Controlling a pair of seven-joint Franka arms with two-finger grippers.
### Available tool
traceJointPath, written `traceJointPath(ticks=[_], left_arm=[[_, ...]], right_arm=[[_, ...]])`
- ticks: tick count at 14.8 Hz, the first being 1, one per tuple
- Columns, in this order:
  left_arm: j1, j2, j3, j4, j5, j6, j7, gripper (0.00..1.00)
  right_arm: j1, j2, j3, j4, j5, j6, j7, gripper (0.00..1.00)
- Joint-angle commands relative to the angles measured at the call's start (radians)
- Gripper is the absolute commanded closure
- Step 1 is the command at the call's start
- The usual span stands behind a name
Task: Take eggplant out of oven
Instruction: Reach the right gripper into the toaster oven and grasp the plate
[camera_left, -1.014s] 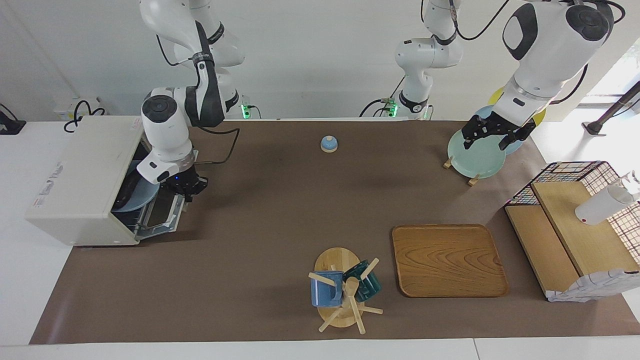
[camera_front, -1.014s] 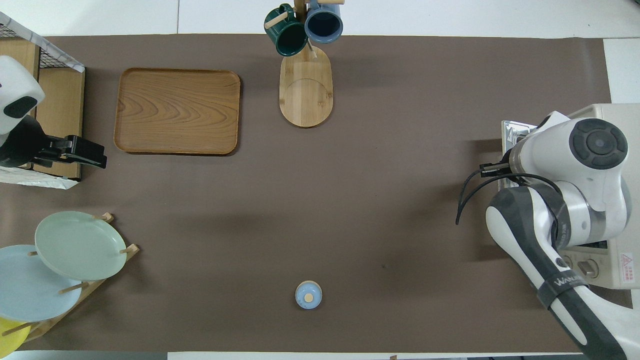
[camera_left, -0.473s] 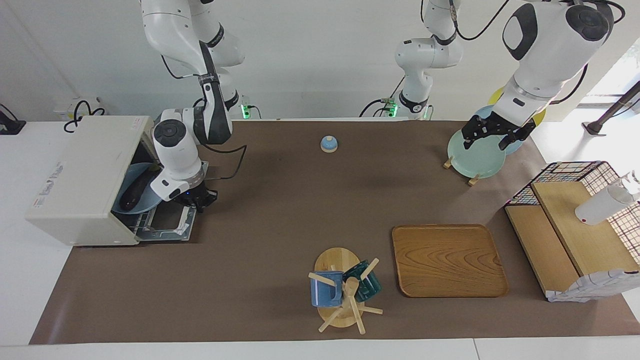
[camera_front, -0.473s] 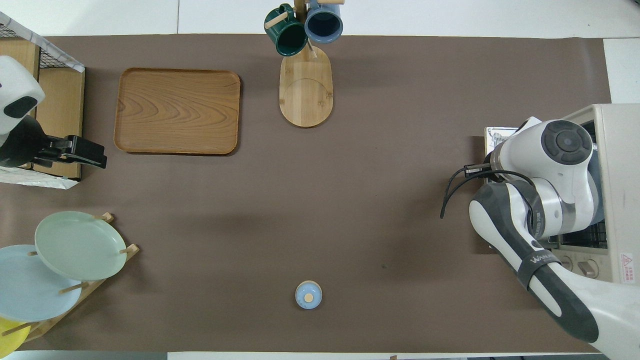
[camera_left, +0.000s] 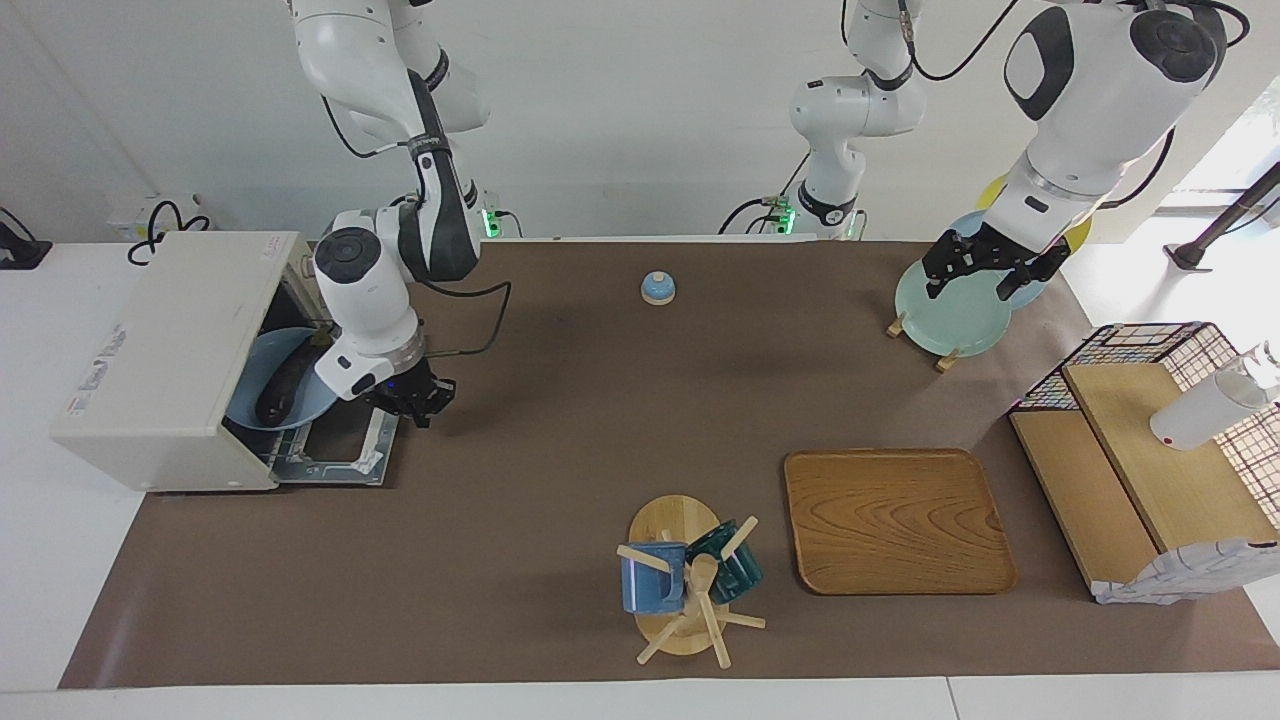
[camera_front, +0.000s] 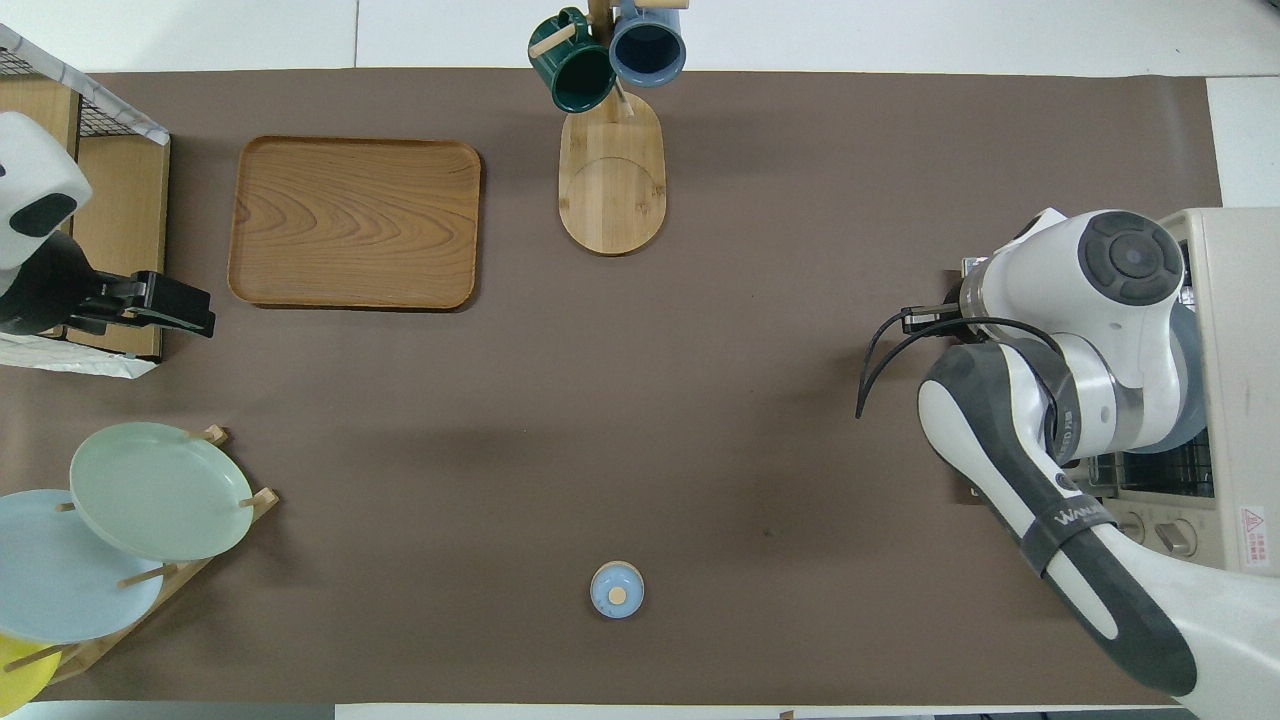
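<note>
— So, what do we find in the facing view?

— We see the boxy cream-white toaster oven (camera_left: 165, 360) at the right arm's end of the table, its dark glass door (camera_left: 335, 445) dropped flat. Inside, on a pale blue round plate (camera_left: 280, 392), lies the slim, glossy dark eggplant (camera_left: 280, 385). The right gripper (camera_left: 412, 397) hangs over the outer edge of the open door, just beside the plate's rim; we cannot tell how its fingers stand. It holds nothing that we can see.

— And the other arm?

— The left gripper (camera_left: 985, 262) waits beside a pale green plate (camera_left: 950, 310) standing in a wooden rack; we cannot tell its fingers either. On the brown mat (camera_left: 560, 420) we also find a small blue bell (camera_left: 657, 288), a rectangular wooden tray (camera_left: 897, 521) and a wooden mug tree (camera_left: 690, 580).

— Now the overhead view?

— There the right arm's white joints cover most of the oven (camera_front: 1235, 390) opening, so we cannot see the eggplant. The left gripper (camera_front: 175, 305) shows as a black shape beside the wooden tray (camera_front: 355, 222), near the green plate (camera_front: 160, 490).
</note>
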Motion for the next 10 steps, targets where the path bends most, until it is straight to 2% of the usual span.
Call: traceJointPath(ticks=[1, 4, 10], left_arm=[[0.007, -0.013, -0.003, -0.001, 0.013, -0.017, 0.007, 0.0], [0.009, -0.013, -0.003, -0.001, 0.013, -0.011, 0.004, 0.0], [0.009, -0.013, -0.003, -0.001, 0.013, -0.011, 0.004, 0.0]], right_arm=[[-0.017, -0.038, -0.011, 0.046, -0.03, -0.138, 0.005, 0.69], [-0.063, -0.078, -0.01, 0.045, -0.182, -0.231, 0.005, 0.68], [-0.155, -0.104, -0.008, -0.038, -0.185, -0.164, -0.057, 0.68]])
